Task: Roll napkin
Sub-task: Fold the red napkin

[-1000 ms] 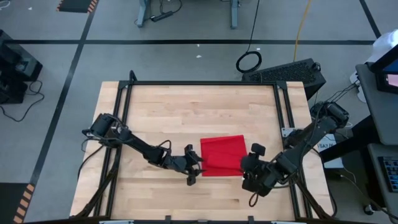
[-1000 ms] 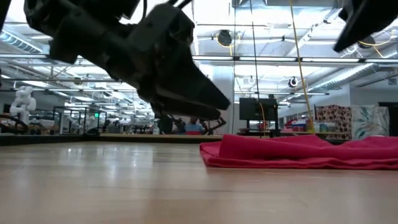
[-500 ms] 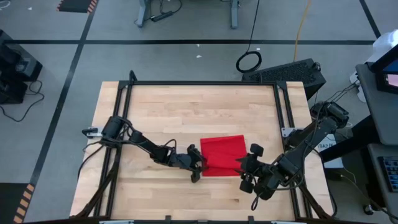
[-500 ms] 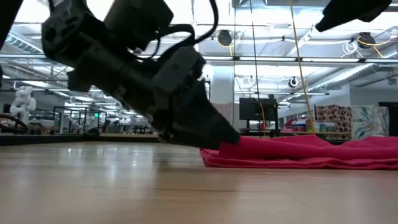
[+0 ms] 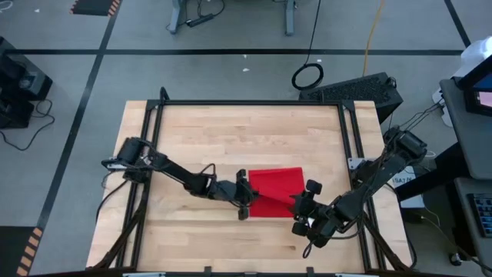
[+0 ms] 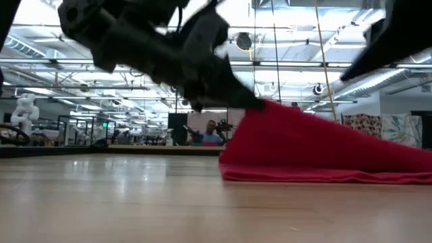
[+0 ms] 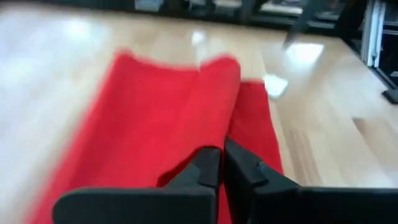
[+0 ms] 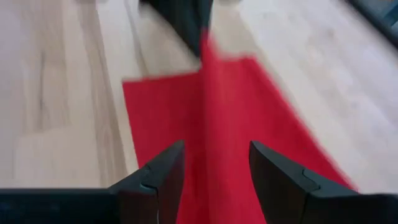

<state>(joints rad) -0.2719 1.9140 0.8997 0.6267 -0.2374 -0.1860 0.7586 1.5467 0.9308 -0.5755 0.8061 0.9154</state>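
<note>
The red napkin (image 5: 277,188) lies folded on the wooden table, right of centre toward the near side. In the low view its left end (image 6: 264,115) is raised into a slope, and its lower layers and right part (image 6: 378,172) stay on the wood. My left gripper (image 5: 246,197) is at the middle of the napkin's left edge, shut on the cloth. My right gripper (image 5: 298,209) stands open at the napkin's near right corner. In the right wrist view the cloth (image 8: 236,112) shows between and beyond its fingers. Whether they touch it, I cannot tell. My left gripper pinches the middle of the napkin's left edge between its two shut fingers. The fingers come from the table's left, slanting down. The upper cloth there is lifted, and the cloth (image 6: 317,135) runs down from it, drawn into a smooth slope, to the part on the table.
Bare wood (image 5: 231,131) spreads to the far side and left of the napkin. Black frame rails (image 5: 254,103) run along the table's far edge and both sides. In the low view, people and shelving show in the room behind the table.
My left gripper has gone toward the table's right edge to the middle of the napkin's left edge. It has shut on the edge and risen with it. The napkin's left end has lifted into a slope, while its right part has stayed on the table. My right gripper has edged toward the napkin.
</note>
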